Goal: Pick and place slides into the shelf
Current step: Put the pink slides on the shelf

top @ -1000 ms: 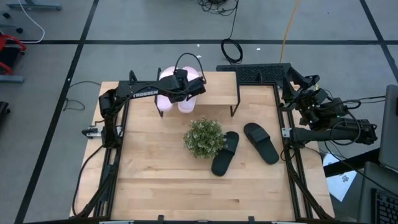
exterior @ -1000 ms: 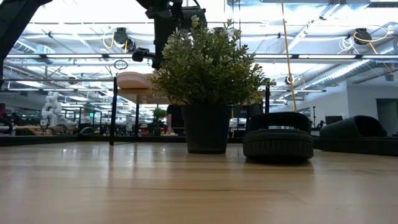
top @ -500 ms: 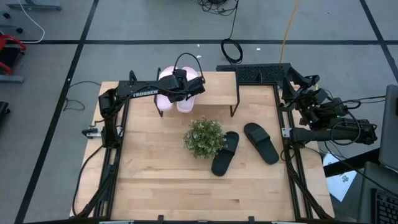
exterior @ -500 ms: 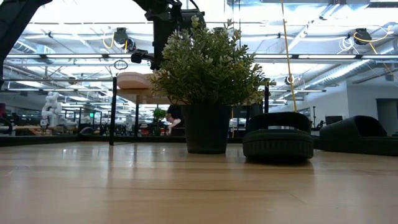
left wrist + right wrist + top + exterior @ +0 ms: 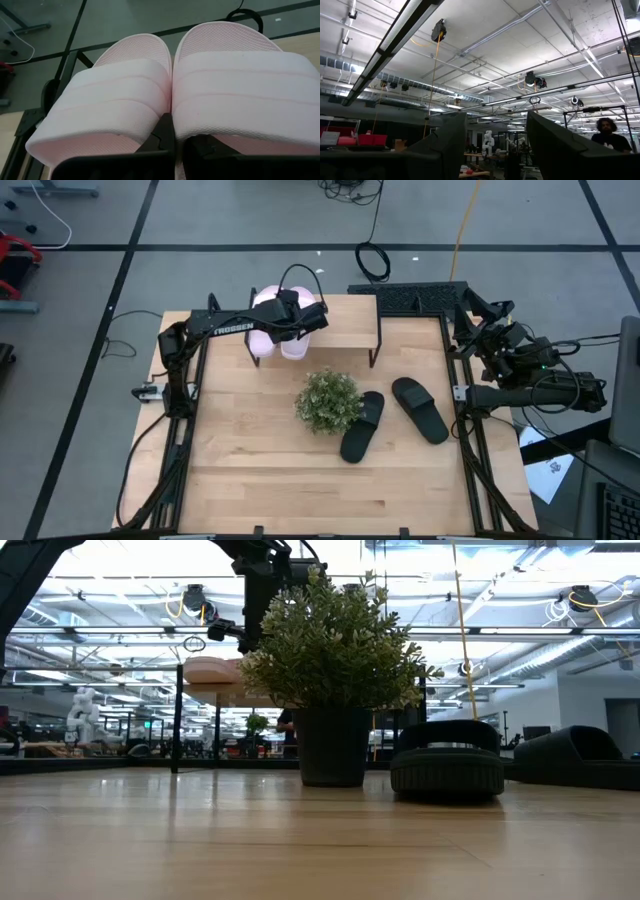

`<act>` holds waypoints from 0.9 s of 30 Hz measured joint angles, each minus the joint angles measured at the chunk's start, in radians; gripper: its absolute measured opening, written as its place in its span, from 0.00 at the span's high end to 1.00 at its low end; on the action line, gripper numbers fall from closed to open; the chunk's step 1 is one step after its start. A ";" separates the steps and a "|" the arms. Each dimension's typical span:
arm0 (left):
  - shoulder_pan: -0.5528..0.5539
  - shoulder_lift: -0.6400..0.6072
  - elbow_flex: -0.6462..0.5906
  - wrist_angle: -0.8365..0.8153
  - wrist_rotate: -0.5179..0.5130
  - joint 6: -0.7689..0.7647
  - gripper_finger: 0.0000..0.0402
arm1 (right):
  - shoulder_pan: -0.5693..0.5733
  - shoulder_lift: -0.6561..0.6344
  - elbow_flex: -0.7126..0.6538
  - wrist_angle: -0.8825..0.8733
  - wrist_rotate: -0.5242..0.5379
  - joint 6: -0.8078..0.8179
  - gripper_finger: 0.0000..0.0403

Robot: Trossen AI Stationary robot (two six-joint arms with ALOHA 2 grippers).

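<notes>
- Wooden tabletop (image 5: 250,470) on a grey floor with black tape lines; low view looks across it into a big hall with ceiling lights and pipes.
- Shelf (image 5: 350,320) sits at the far edge of the table, light plank top on thin black legs.
- Left arm stretches from its base on the table's left side, horizontal, forearm running toward the shelf's left end.
- Left gripper (image 5: 297,320) sits at that left end, over the two pale pink slides (image 5: 268,330).
- Left wrist view: both pink slides (image 5: 165,105) side by side, straps touching, dark fingers (image 5: 162,137) pinched on the inner edges where the two straps meet (so it holds the pair together).
- Low view: pink sole (image 5: 210,673) rests on the shelf top, tilted a little, partly hidden behind the plant (image 5: 335,640).
- Potted plant (image 5: 328,400) stands mid-table.
- One black slide (image 5: 362,426) lies just beside the plant's right; second black slide (image 5: 420,409) lies near it, further right, both flat on the table.
- Right arm is folded at the table's right edge, well apart from everything.
- Right gripper (image 5: 495,145) points up at the ceiling, jaws spread, nothing between them.
- A person (image 5: 606,132) shows at the edge of the right wrist view.
</notes>
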 joint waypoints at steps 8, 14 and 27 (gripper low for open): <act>0.000 0.000 0.000 0.000 -0.028 -0.027 0.99 | 0.000 0.000 0.000 -0.001 0.000 0.000 0.51; 0.000 0.000 0.000 0.000 -0.031 -0.028 0.99 | 0.000 0.000 0.000 -0.001 0.000 0.000 0.51; 0.000 0.000 0.000 0.001 -0.031 -0.021 0.95 | 0.000 0.000 0.000 -0.002 0.000 0.000 0.51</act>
